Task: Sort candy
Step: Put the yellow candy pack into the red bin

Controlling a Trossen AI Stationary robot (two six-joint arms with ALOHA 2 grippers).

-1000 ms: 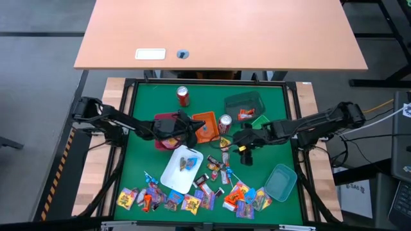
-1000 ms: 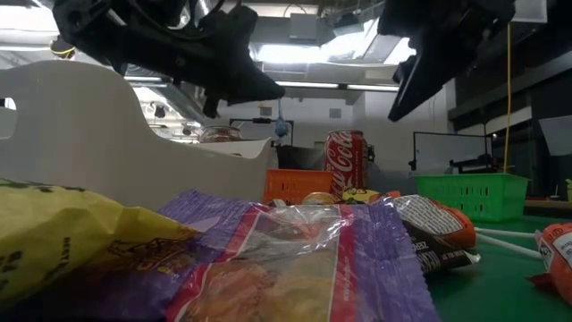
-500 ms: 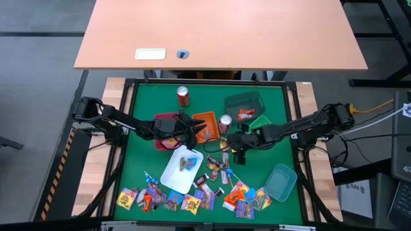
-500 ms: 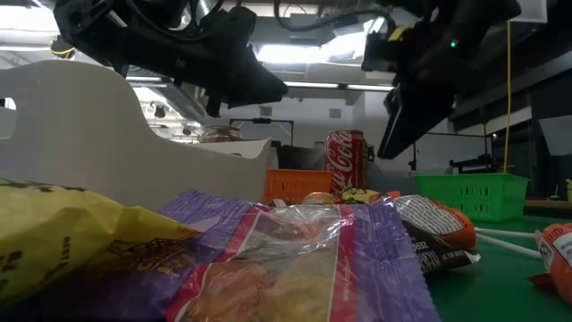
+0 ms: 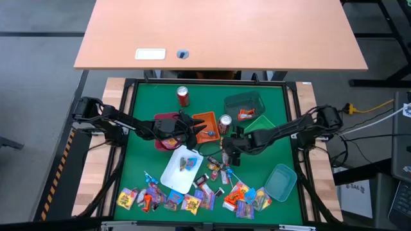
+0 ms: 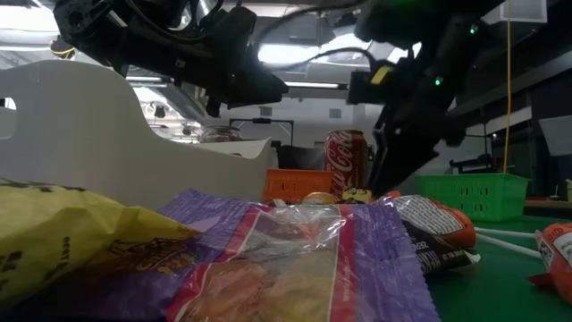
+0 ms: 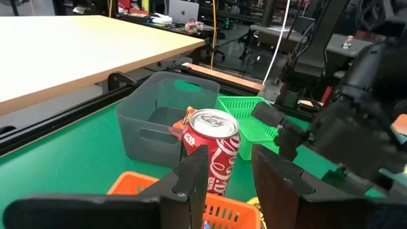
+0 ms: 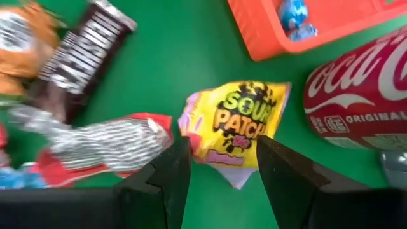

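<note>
Across the middle of the green table both arms are reaching in from opposite sides, and the candy is lying in two loose groups: a long scatter along the near edge and a smaller cluster at the centre, where the sorting is going on. Around it the trays are sitting as destinations: the white tray left of centre with a couple of pieces already in it, the orange tray beside the upright soda can, the dark grey bin and green basket toward the far right, the teal tray near the right edge. The left gripper is hovering over the orange tray, its fingers parted and carrying nothing, apparently waiting. The right gripper is angling down at the table's centre, fingers spread on either side of a yellow packet and not closed on it; that straddle looks like the setup for a pinch. The packet is reading "SOUR PATCH" in bold letters. Just beside it a dark brown bar is showing part of "HERSHEY'S", though blurred, and a red-and-white striped wrapper is lying against the packet's edge. The can is bearing Coca-Cola script and the word "ORIGINAL".
</note>
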